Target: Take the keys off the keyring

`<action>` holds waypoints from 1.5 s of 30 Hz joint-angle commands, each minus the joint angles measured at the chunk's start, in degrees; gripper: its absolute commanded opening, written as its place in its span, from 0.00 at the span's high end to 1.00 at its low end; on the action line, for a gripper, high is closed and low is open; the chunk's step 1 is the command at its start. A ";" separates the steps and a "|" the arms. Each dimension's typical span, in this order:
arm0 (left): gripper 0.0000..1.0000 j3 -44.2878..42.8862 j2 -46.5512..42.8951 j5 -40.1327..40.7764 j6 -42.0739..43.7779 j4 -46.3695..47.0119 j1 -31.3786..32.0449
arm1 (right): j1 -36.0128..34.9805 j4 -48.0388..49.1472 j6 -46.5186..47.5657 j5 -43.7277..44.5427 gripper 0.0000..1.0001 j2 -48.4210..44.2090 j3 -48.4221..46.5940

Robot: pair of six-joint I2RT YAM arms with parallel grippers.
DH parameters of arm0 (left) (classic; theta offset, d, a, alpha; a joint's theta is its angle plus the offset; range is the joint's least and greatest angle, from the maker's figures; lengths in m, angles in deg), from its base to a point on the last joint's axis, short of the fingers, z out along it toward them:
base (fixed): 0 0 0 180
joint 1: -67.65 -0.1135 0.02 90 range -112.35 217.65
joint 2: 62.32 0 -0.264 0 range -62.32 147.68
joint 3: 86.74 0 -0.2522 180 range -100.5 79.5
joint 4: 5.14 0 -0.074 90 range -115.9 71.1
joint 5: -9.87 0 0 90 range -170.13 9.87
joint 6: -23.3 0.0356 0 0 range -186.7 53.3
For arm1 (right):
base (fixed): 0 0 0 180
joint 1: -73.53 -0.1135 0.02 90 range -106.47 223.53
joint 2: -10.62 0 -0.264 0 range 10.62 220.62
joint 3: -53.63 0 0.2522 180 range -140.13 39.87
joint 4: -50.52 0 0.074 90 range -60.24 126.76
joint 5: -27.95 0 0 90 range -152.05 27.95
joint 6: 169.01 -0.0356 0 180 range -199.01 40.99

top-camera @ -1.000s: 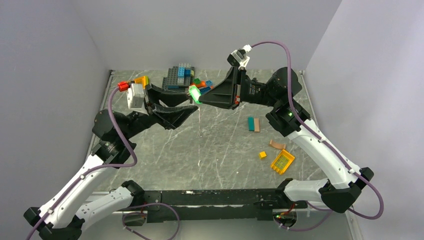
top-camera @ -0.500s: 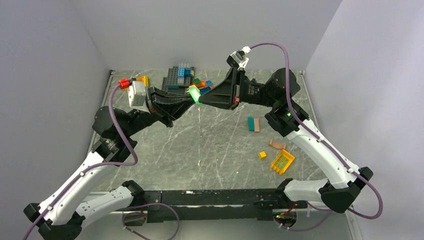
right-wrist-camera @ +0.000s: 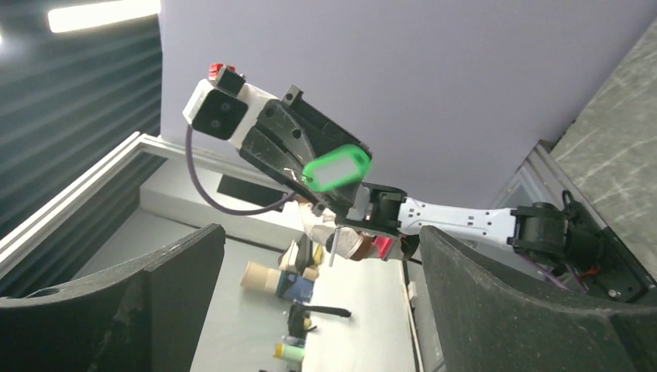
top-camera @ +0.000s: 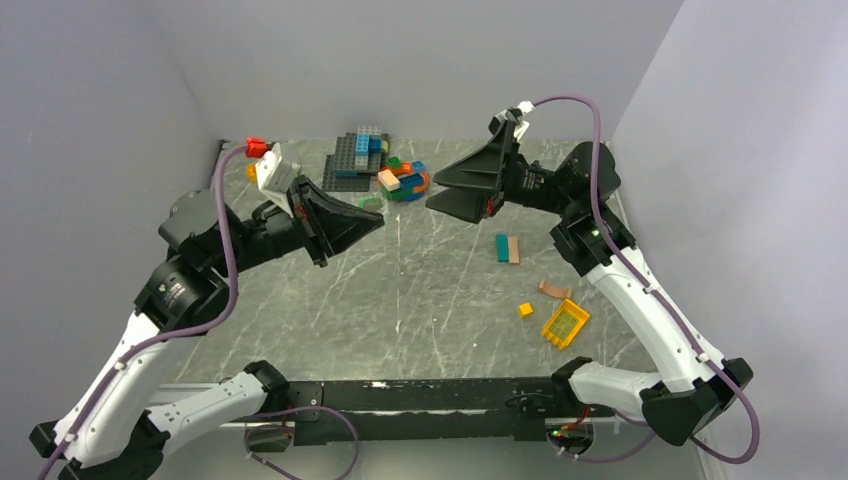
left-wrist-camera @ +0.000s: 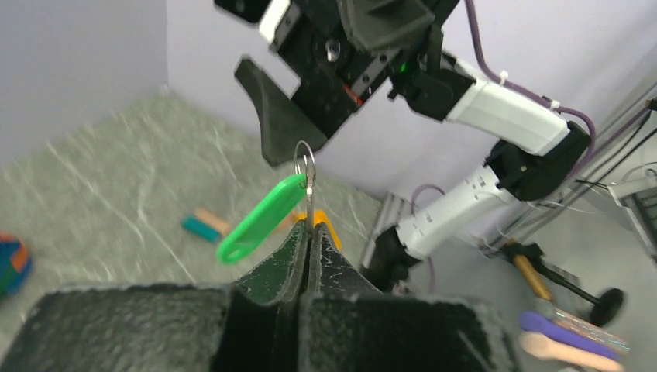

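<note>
Left gripper (left-wrist-camera: 308,232): fingers (left-wrist-camera: 283,263) pressed together, pinching a thin metal piece (left-wrist-camera: 310,203) that stands straight up out of the tips. It is seen edge-on; cannot tell whether it is a key blade.

Keyring (left-wrist-camera: 304,161): sits at the top of that metal piece, above the left fingertips and held in the air, off the table. A green tag (left-wrist-camera: 262,218) hangs from the ring, slanting down to the left of the tips.

Right gripper (top-camera: 433,190): fingers spread wide, nothing between them. It faces the left gripper across a clear gap and touches neither the ring nor the tag. From the right wrist view, the tag shows between the two spread fingers (right-wrist-camera: 166,287), against the left arm's wrist.

Top view: both arms are raised over the far half of the table (top-camera: 420,300), tips pointing at each other. The tag appears only as a small green spot at the left gripper's tip.

On the table:
- A heap of mixed bricks (top-camera: 385,168) lies at the far edge, behind the two grippers.
- A teal and tan brick pair (top-camera: 507,248) lies to the right, under the right arm.
- Nearer are a tan brick (top-camera: 553,290), a small orange brick (top-camera: 525,310) and a yellow plate brick (top-camera: 565,323), close together.
</note>
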 commanded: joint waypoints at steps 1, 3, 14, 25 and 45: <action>1.00 -7.91 4.10 0.40 -5.04 -23.69 0.30 | 2.13 -4.69 3.30 -3.52 0.00 -1.99 0.23; 1.00 -11.41 7.84 -2.41 -6.28 -30.65 0.29 | 2.20 -8.96 5.93 -3.64 0.00 -1.51 -0.74; 1.00 -16.53 14.00 -16.35 -10.08 -39.90 0.29 | 2.10 -28.19 32.64 -5.87 0.20 2.37 -11.85; 1.00 -15.35 12.09 -21.95 -19.56 -31.57 0.25 | -1.82 -18.86 35.23 -8.18 0.37 -0.43 -4.40; 1.00 -12.85 10.54 -22.08 -22.43 -27.80 0.23 | -9.86 -14.11 35.44 -7.58 0.56 1.27 -5.11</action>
